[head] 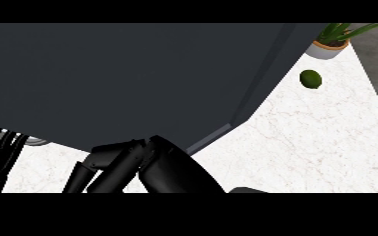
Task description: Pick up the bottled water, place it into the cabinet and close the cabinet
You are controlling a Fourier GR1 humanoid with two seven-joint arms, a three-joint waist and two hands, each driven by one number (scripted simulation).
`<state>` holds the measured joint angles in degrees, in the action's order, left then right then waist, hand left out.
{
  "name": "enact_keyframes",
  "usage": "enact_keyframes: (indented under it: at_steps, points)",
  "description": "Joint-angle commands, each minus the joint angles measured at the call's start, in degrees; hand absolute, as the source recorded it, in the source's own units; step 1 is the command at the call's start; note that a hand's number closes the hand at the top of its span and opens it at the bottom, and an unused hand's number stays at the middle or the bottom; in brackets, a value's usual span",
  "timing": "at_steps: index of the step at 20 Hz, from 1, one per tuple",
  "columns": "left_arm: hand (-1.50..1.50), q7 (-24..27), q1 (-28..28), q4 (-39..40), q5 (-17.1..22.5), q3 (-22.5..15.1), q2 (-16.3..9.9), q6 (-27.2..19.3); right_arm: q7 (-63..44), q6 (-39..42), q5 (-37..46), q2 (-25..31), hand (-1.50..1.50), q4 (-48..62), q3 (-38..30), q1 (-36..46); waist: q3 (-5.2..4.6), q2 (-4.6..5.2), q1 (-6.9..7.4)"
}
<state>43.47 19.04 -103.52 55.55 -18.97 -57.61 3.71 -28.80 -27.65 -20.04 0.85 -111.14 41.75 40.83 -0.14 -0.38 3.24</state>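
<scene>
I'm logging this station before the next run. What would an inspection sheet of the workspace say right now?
Surface: white marbled counter, mostly hidden by a big dark cabinet.
Job's things: cabinet fills the upper left; whether it is open or shut cannot be told; water bottle not seen.
Clutter: green lime-like fruit on the counter; potted plant at the top right.
Robot hands: one black robot hand at the lower edge against the cabinet, fingers unclear; which one cannot be told; fingers of the other hand at the left edge.
Cables: none seen.
Surroundings: grey strip at the right edge.
</scene>
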Motion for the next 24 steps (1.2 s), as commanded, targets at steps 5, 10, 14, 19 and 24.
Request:
enact_keyframes:
  at_steps: [5,10,14,19,24]
  points:
    - [-1.50,-2.30,3.79,-6.03,1.51,4.03,-1.94,-1.44,4.35,4.81,-16.19,-0.83,1.50,14.85,-2.93,13.74,0.17,0.68,-0.02]
    - [-1.50,-1.17,4.95,-4.46,-0.49,5.07,-0.41,-0.78,1.72,16.49,-24.58,-0.84,1.50,19.99,-6.63,16.64,0.13,0.58,-1.11]
    - [-1.50,-2.96,9.70,-10.15,0.52,8.61,-2.39,-1.44,7.51,23.34,-22.87,-0.84,1.50,28.33,-10.73,13.90,0.19,0.39,-1.21]
    - [-1.50,-2.25,10.82,-7.67,-1.83,8.25,0.93,1.44,10.90,28.91,-20.71,2.89,1.50,31.41,-15.46,11.13,0.16,0.44,-2.05]
    - [-1.50,-6.77,8.62,-10.89,0.37,11.68,0.24,-0.70,15.28,25.50,-13.97,1.11,1.50,40.03,-18.04,14.82,0.16,0.48,-2.15]
